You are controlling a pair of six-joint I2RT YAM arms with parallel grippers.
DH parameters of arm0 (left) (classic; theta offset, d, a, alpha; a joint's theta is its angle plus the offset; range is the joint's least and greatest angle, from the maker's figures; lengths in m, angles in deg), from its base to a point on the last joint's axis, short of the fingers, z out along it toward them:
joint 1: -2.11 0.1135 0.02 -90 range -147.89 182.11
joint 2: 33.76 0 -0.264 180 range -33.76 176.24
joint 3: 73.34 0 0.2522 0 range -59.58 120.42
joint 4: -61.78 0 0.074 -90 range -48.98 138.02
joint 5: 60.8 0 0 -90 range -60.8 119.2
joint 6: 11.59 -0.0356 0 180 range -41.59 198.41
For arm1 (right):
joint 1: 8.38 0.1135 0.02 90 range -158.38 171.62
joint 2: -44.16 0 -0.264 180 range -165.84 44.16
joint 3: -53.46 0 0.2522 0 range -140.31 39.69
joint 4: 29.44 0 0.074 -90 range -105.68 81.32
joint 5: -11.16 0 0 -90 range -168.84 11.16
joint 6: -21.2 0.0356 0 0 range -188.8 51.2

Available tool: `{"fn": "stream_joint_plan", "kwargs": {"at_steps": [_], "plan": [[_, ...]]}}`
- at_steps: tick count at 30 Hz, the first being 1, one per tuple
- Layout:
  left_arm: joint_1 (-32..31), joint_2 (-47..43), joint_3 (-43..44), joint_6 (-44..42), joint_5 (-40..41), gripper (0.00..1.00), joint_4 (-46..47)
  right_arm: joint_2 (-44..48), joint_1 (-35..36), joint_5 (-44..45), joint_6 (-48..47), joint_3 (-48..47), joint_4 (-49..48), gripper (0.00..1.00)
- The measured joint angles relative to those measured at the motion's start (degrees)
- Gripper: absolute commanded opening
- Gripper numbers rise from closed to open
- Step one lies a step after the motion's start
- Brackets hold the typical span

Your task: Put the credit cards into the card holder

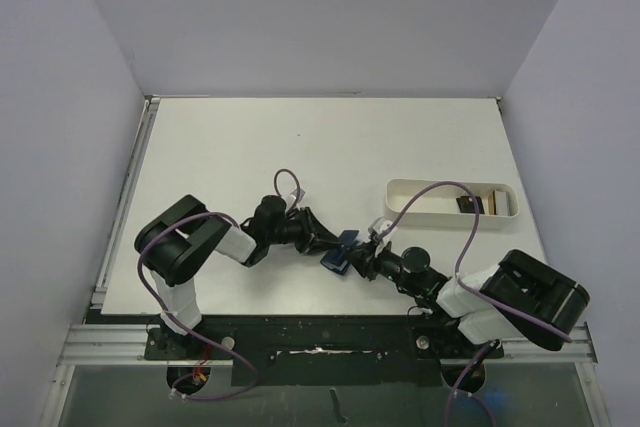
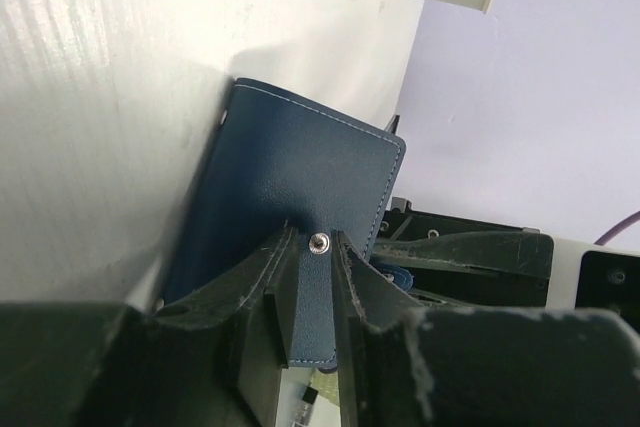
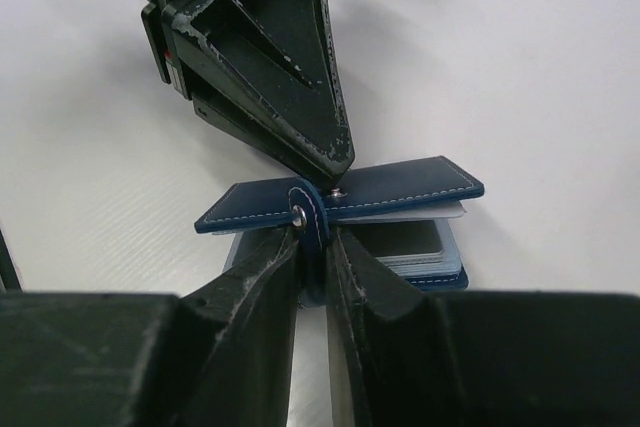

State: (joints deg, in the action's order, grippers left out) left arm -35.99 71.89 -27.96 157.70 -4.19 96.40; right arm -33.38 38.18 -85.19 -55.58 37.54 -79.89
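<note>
Clamping card holder (image 3: 400,183), right gripper (image 3: 312,236), pocketed cards (image 3: 405,240) hidden overhead

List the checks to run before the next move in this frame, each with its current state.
1. Left claw gripping the card holder: ok, shut at the metal stud on its cover.
2. Right claw gripping the card holder: ok, shut on the strap.
3. Cover lifted off the pockets: ok, a gap shows in the right wrist view.
4. Credit cards left to load: ok, some lie in the white tray.
5. A claw free to fetch a card: not ok, both are occupied.
6. Room left in the pockets: cannot tell.
</note>
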Motion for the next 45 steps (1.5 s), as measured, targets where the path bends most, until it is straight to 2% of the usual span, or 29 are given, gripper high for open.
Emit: {"fn": "stream_joint_plan", "kwargs": {"at_steps": [7,11,18,23,27,30,35,38,45], "plan": [[-1.1,-0.4,4.5,-6.8,3.4,0.19,-11.2,4.0,0.3,1.8,2.8,1.2,4.7,0.33],[-2.0,-2.1,7.6,-11.9,7.5,0.19,-19.7,10.6,0.8,2.8,6.4,1.0,11.7,0.40],[-3.3,-5.0,8.5,-17.5,14.6,0.22,-29.5,28.7,1.2,11.7,20.3,-5.9,35.8,0.46],[-5.1,-6.1,10.0,-19.8,17.7,0.29,-33.9,34.1,1.2,20.6,36.6,-12.9,57.6,0.47],[-7.0,-6.8,11.2,-21.2,20.2,0.29,-36.7,33.6,1.2,25.4,50.9,-18.5,74.3,0.45],[-8.0,-7.6,11.3,-21.7,21.2,0.28,-38.2,31.3,1.2,26.3,59.3,-21.1,81.5,0.42],[-9.3,-9.7,11.3,-22.4,23.5,0.28,-42.1,23.4,1.4,24.5,70.8,-23.6,88.7,0.40],[-10.0,-11.4,11.3,-22.9,24.9,0.28,-44.2,19.4,2.4,23.7,76.1,-24.4,92.1,0.44],[-10.9,-14.1,11.3,-23.0,24.7,0.27,-44.2,16.9,3.4,23.5,82.5,-27.1,98.9,0.45]]}}
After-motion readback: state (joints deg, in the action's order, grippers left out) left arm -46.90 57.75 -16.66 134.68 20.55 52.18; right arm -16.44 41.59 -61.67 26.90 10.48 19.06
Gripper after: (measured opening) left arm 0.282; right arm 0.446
